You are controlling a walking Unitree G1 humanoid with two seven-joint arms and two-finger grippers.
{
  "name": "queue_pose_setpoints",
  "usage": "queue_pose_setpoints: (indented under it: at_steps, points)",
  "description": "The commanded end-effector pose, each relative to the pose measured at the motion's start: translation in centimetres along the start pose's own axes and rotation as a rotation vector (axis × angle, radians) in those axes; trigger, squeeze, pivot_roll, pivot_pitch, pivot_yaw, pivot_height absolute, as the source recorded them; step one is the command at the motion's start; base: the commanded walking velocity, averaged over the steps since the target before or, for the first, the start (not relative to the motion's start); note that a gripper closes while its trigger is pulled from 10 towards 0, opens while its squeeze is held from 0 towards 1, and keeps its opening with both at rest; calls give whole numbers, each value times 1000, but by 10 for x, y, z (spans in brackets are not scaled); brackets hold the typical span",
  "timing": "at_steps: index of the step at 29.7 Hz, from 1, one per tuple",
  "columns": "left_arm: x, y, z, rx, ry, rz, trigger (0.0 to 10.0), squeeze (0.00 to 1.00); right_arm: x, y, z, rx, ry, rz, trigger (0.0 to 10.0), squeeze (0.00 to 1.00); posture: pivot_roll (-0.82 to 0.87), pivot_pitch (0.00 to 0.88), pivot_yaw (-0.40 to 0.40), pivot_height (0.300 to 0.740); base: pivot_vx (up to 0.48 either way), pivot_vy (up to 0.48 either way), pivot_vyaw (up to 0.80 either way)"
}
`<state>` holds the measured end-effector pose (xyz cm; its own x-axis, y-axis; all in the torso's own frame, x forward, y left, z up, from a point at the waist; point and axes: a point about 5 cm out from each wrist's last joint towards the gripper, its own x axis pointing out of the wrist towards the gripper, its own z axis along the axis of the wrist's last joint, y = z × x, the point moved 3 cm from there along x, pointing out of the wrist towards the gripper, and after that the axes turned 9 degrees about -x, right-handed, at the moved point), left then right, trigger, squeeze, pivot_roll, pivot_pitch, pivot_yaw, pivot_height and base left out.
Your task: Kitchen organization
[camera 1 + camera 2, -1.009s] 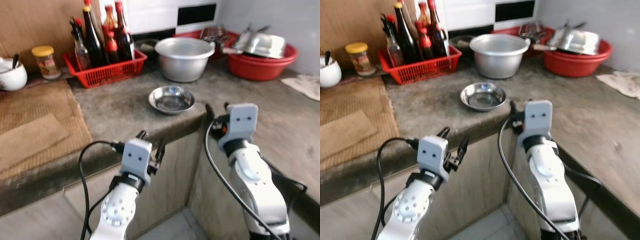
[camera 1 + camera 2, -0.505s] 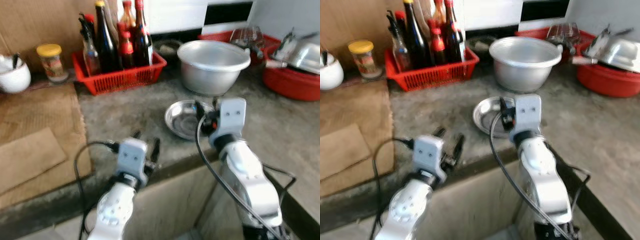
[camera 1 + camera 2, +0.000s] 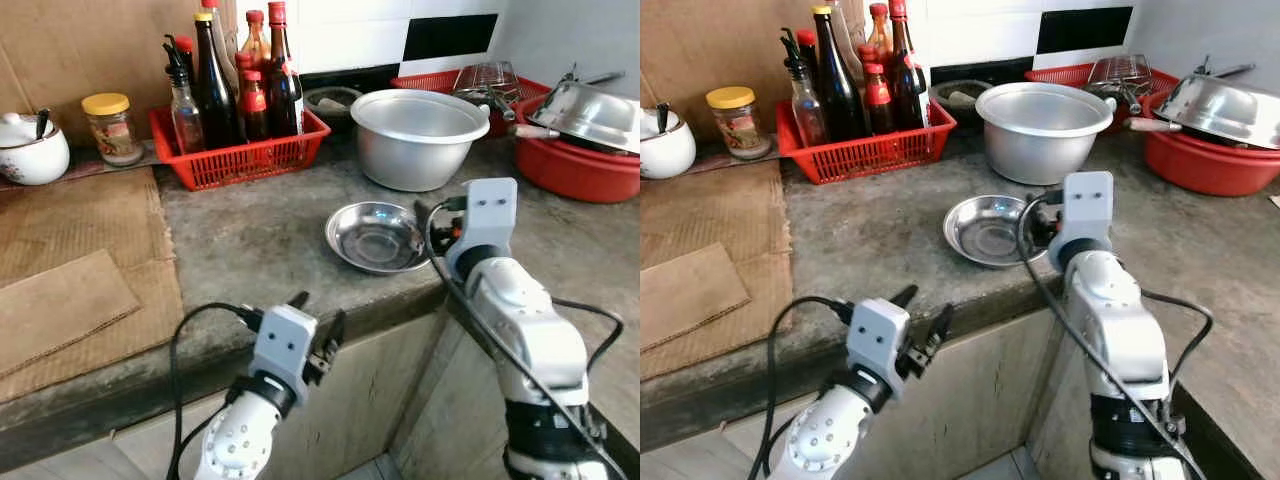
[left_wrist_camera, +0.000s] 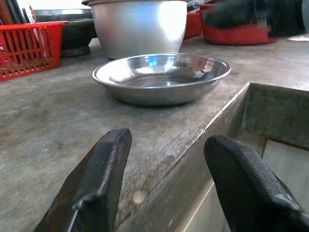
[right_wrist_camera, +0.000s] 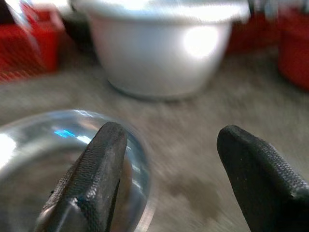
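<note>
My right claw (image 5: pixel 166 179) hangs over the near right rim of the steel dish (image 3: pixel 377 235), fingers spread wide. One finger (image 5: pixel 91 179) sits above the dish's rim, the other over bare counter (image 3: pixel 250 240) just outside it; neither pinches anything. The dish lies flat near the counter's front edge, right under and ahead of this claw. Straight beyond it stands the big aluminium pot (image 3: pixel 418 137), upright, just apart from the dish.

My left claw (image 4: pixel 166 188) is lower, held off the counter's front edge, fingers also spread and empty. The dish is ahead of it and a little to its right, up on the slab, with the pot behind.

Further ahead of the left claw, at the wall, a red basket (image 3: pixel 240 155) holds several dark sauce bottles (image 3: pixel 215 85), all upright. Left of the basket are a yellow-lidded jar (image 3: pixel 112 127) and a white pot (image 3: pixel 30 155) with a spoon handle sticking out. Sheets of cardboard (image 3: pixel 75 270) cover the counter to the left claw's left.

Well to the right of my right claw, a red tub (image 3: pixel 580 165) carries a tilted steel bowl (image 3: pixel 590 110), and behind the aluminium pot a red tray (image 3: pixel 440 80) holds a wire strainer (image 3: pixel 485 75).
</note>
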<state>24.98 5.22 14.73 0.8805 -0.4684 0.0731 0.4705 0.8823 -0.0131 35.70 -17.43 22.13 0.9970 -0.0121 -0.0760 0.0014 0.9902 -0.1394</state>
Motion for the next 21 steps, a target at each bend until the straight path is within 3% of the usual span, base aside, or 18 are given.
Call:
queue_pose_setpoints:
  at_steps: [1,2,7,8,13,14,15,21]
  points:
    - [0,1,2,-6,-7,-6,10000,0,2,1,-4,20,48,23,10000,0,153,79,-51,740,0,0,0]
    - [0,1,2,-8,-5,-7,10000,0,3,-1,-9,27,111,49,10000,0,153,79,-51,740,0,0,0]
    - [-2,1,1,-6,-3,-8,10000,0,5,-1,-7,84,148,77,10000,0,156,70,-53,740,0,0,0]
    - [-3,1,0,-6,-1,-8,10000,0,5,0,-6,96,152,90,10000,1000,154,68,-50,740,0,0,0]
    - [-2,1,0,-5,1,-12,10000,0,6,4,-3,96,171,133,10000,1000,155,66,-53,740,0,0,0]
    - [-2,1,0,-6,2,-13,10000,0,6,4,-3,92,175,139,10000,439,155,66,-53,740,0,0,0]
    - [-2,0,0,-7,-1,-20,10000,0,6,4,-3,78,183,143,10000,0,155,66,-53,740,0,0,0]
    - [-2,-5,4,-18,-24,-55,10000,0,8,6,-7,42,239,163,10000,0,153,68,-53,740,0,0,0]
